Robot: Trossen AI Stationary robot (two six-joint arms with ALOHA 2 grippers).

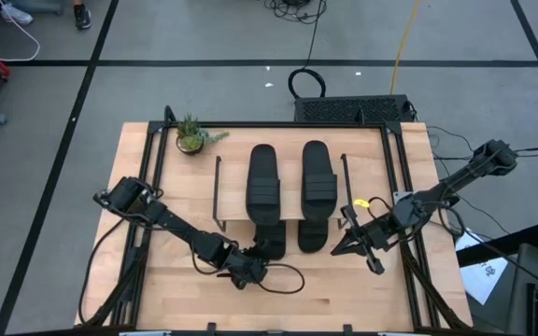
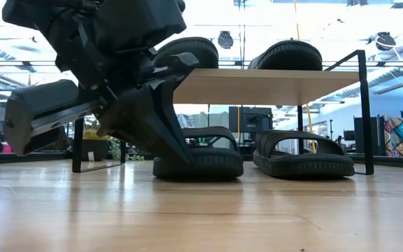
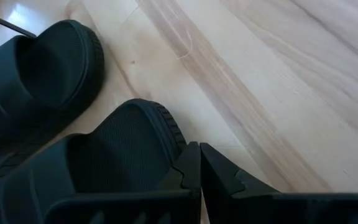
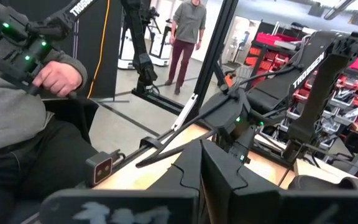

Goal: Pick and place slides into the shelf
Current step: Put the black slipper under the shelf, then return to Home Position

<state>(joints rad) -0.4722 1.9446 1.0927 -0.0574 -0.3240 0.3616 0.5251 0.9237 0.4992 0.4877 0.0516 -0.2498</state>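
Two black slides (image 1: 262, 177) (image 1: 318, 175) lie side by side on the shelf's wooden top (image 1: 233, 191), soles down. Two more rest flat on the table under it, their near ends sticking out: the left one (image 1: 271, 241) (image 2: 201, 157) and the right one (image 1: 312, 233) (image 2: 303, 155). My left gripper (image 1: 255, 261) (image 3: 199, 158) is shut, low at the left lower slide's near end. My right gripper (image 1: 348, 245) (image 4: 201, 155) is shut and holds nothing. It hovers near the shelf's right leg and does not show in the low view. My left gripper's shut fingertips (image 3: 191, 155) lie against the rim of the left lower slide's near end (image 3: 169, 134). They come slanting down from the table's near left. The slide lies sole-down on the table, its far part under the shelf.
A small potted plant (image 1: 191, 137) stands at the table's far left corner. A thin black cable loop (image 1: 288, 278) hangs from my left gripper. A seated person (image 4: 23, 106) and a standing person (image 4: 185, 31) show beyond the table.
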